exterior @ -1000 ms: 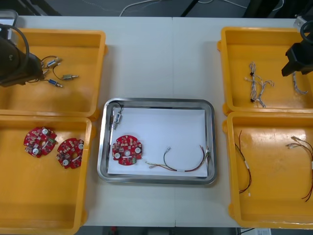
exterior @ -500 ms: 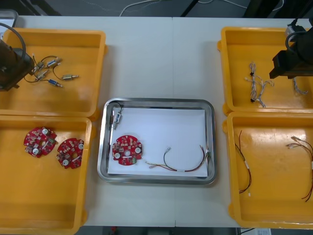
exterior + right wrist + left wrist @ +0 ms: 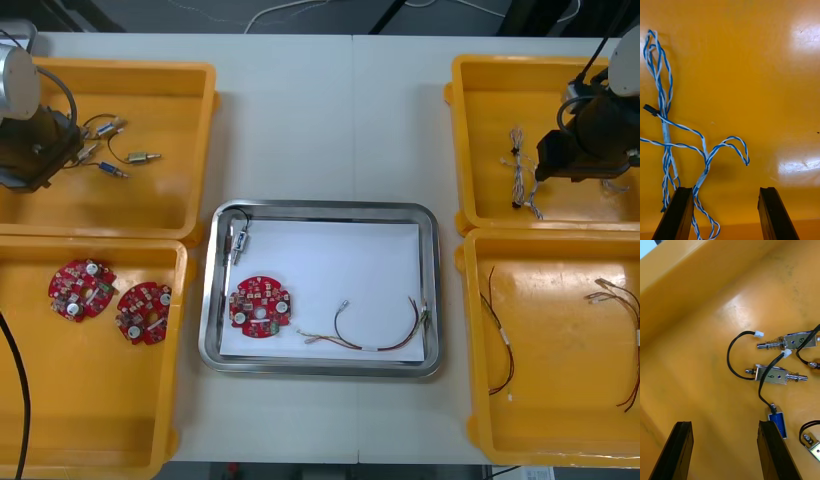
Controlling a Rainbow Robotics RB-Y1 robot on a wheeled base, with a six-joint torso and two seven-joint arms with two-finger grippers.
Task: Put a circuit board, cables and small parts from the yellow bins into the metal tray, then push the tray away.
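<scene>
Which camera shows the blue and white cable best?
Right wrist view: the blue and white cable lies close up by the open jaws. Front view shows it small in a yellow bin; left wrist view faces small metal parts.

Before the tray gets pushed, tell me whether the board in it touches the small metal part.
Apart. The front view shows white tray floor between the board and the small metal part.

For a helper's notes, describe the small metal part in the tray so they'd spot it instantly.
Find the metal tray at the centre of the table. In its far left corner lies the small metal part, silver with a black cable loop, unlike the red circuit board nearby.
</scene>
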